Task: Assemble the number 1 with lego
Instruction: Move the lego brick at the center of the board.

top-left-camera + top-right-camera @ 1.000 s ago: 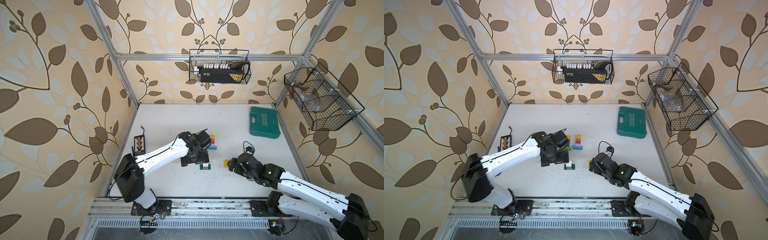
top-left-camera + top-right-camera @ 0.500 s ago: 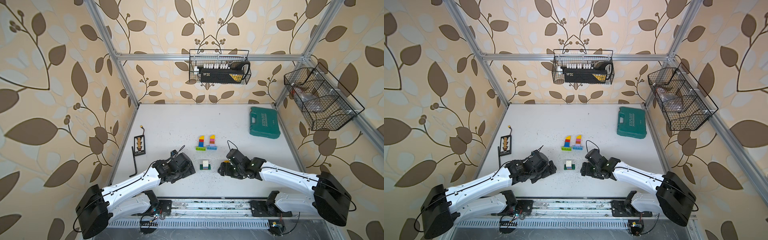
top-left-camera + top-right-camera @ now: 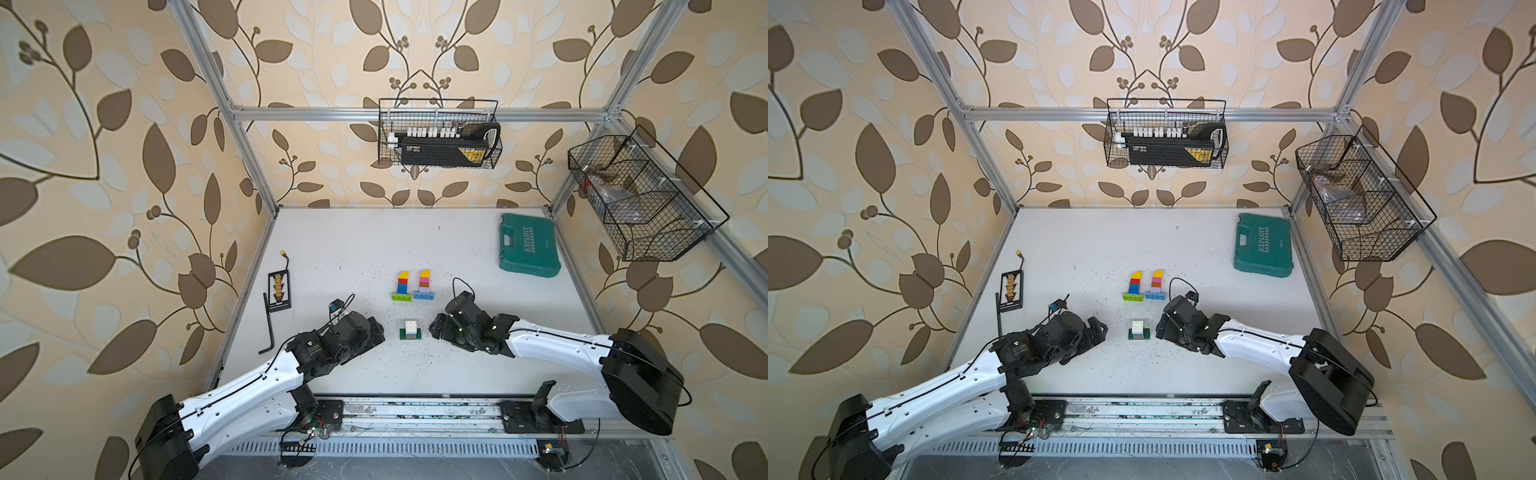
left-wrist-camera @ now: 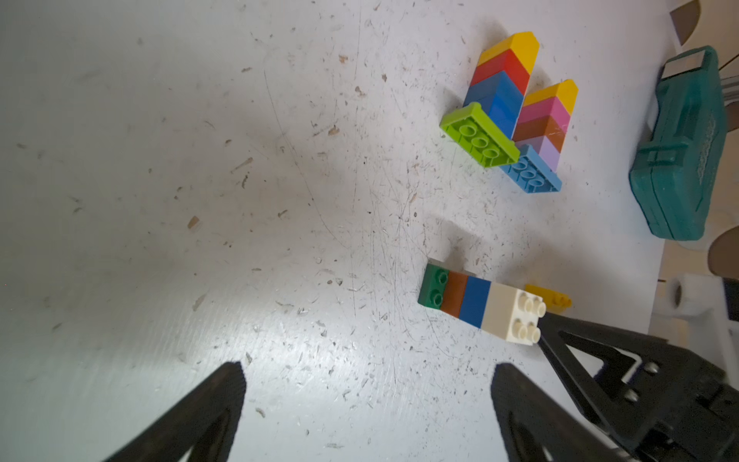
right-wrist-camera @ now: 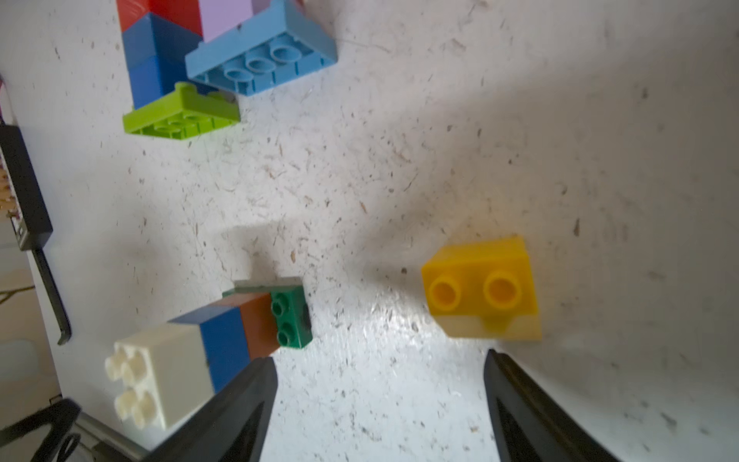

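Three lego builds stand out. A short stack [image 3: 410,330] [image 5: 224,340] stands upright: green base, brown, blue, white on top. Behind it lie two strips: lime, blue, red, yellow [image 3: 401,286] [image 4: 496,92], and light blue, lilac, brown, pink, yellow [image 3: 424,285] [image 4: 544,124]. My left gripper [image 3: 377,331] [image 4: 368,384] is open and empty, low and just left of the stack. To the stack's right my right gripper [image 3: 435,328] [image 5: 380,368] is also open and empty. A loose yellow brick [image 5: 480,288] [image 4: 548,298] lies just beyond one of its fingertips [image 5: 500,368], hidden in both top views.
A teal tool case [image 3: 528,245] lies at the back right. A black board with a cable [image 3: 279,290] and a hex key [image 3: 268,324] lie along the left edge. Wire baskets [image 3: 438,139] [image 3: 640,199] hang on the walls. The arms' rail [image 3: 415,411] runs along the front.
The left arm has drawn back from over the middle bricks and come down left of the stack. The right gripper has slid left toward the stack, covering the yellow brick from above.
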`<action>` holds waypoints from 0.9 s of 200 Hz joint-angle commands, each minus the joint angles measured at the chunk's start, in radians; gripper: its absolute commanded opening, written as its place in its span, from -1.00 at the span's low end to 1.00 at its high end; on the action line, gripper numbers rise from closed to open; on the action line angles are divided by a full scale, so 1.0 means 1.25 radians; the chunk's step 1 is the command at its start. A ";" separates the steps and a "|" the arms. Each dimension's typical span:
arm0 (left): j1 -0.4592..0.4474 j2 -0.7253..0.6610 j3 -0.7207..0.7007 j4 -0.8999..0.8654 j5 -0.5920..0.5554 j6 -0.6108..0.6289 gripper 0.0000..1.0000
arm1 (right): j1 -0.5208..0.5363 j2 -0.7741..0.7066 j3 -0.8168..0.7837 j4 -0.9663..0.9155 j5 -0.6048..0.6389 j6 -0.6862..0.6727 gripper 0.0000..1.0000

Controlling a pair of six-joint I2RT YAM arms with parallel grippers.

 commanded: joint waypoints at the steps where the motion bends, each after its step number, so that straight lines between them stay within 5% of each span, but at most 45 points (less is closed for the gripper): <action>1: 0.000 -0.030 -0.014 -0.006 -0.041 -0.010 0.98 | -0.021 0.055 0.009 0.054 -0.009 0.031 0.69; 45: 0.000 -0.057 -0.034 0.008 -0.050 -0.008 0.98 | -0.058 0.136 0.105 0.045 -0.031 0.016 0.68; 88: 0.000 -0.057 -0.030 0.003 -0.047 0.003 0.98 | -0.105 0.090 0.142 -0.032 -0.025 -0.041 0.67; 125: 0.000 -0.057 -0.035 0.017 -0.041 0.007 0.98 | -0.157 0.040 0.202 -0.174 -0.049 -0.267 0.72; 180: 0.001 -0.034 -0.029 0.024 -0.036 0.013 0.98 | -0.232 0.166 0.328 -0.253 -0.146 -0.542 0.73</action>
